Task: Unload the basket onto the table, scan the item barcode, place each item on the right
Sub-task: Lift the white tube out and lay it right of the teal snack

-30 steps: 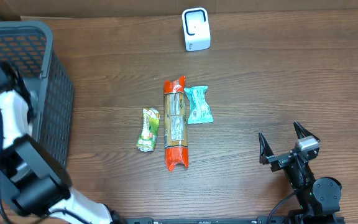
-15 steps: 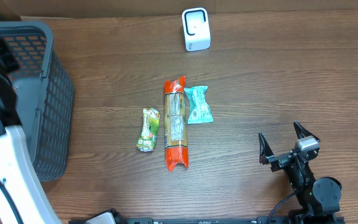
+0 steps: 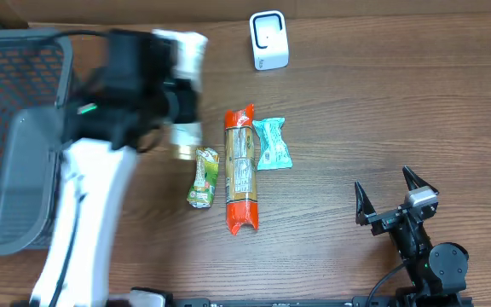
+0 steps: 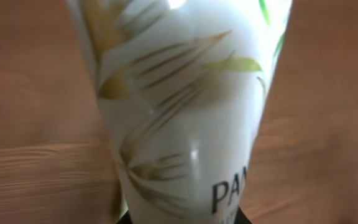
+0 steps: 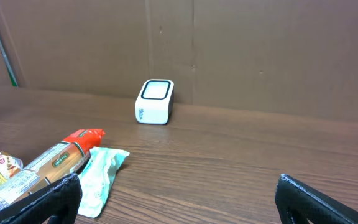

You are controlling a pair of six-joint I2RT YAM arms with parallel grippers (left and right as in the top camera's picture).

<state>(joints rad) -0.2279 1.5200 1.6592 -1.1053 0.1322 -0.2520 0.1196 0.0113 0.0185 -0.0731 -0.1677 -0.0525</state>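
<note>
From above, the left gripper pinches a white tube over the table, between the basket and the scanner. The right gripper is spread wide and holds nothing.

In the left wrist view, the tube fills the middle of the picture.

In the right wrist view, the fingers stand far apart, and the scanner is at the back.

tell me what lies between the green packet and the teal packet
The long orange pack lies between the green packet and the teal packet, seen in the overhead view.
</note>
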